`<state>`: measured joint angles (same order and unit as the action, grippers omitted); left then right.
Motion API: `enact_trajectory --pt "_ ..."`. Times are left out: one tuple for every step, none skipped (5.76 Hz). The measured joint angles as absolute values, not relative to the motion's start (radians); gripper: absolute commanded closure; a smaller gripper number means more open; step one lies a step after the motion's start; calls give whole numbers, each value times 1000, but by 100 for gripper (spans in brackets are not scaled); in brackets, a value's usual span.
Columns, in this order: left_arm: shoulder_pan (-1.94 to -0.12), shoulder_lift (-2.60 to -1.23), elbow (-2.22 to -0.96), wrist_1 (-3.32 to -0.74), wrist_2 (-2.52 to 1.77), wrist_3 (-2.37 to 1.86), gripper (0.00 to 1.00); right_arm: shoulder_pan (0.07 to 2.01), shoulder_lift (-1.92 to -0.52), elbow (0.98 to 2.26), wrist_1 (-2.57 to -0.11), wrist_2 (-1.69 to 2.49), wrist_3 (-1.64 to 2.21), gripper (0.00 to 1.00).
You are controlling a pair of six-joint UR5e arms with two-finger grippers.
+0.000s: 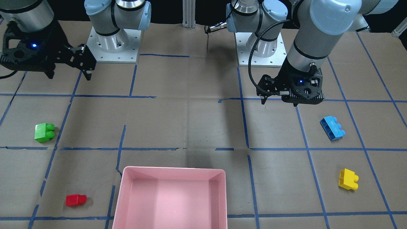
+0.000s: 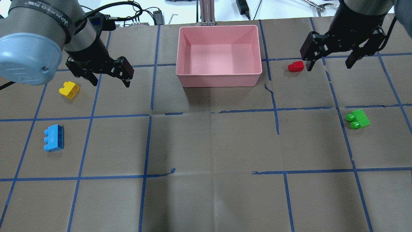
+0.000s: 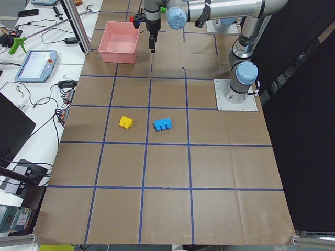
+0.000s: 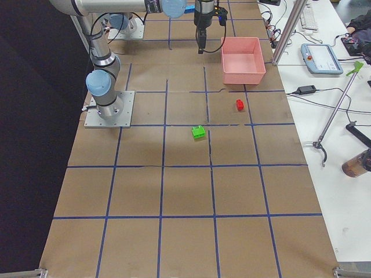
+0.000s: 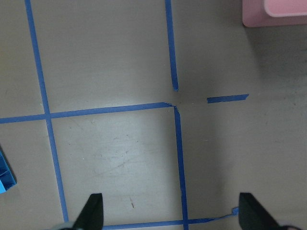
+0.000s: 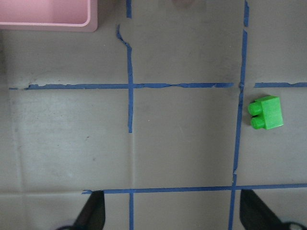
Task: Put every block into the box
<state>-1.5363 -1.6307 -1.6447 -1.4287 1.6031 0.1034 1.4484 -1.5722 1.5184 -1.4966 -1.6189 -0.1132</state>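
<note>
Left pincer (image 2: 111, 80) and right pincer (image 2: 329, 64) hang spread (both empty).

Table (image 2: 206, 199): one, large, covered edge to edge in brown paper, with fold creases across it and a tear (image 2: 268, 88) near the far middle. Marked into squares by a blue tape grid (image 2: 96, 177); several strips were broken or lifted.

Backdrop (image 3: 309, 130): black, along the table's robot side.

Side bench (image 3: 31, 104): white, one, opposite the table's robot side.
- Handheld control tablet (image 3: 35, 64), grey, with a red button.
- Loose cables (image 3: 63, 99), dark.
- Green-handled tool (image 3: 17, 43).
- Long thin rod (image 4: 339, 104) with a green tip.

Post (image 2: 207, 11): aluminium extrusion, upright at the far table edge.

Light: even and overhead, leaving a pale sheen (image 5: 120, 139) on the paper.
</note>
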Motion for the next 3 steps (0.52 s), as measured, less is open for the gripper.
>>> enact_trajectory --pt "-1525 -1627 -1655 -1417 1605 92 0 1352 -1570 1522 -1492 -1622 -196 0" --pt "-1488 -1627 -1663 -1414 1606 53 0 1259 -1565 1544 -1498 -1624 -339 0" --pt "-1413 -1635 -1668 -1417 1608 -5 1 1171 -1564 1589 -1527 -1626 -512 0"
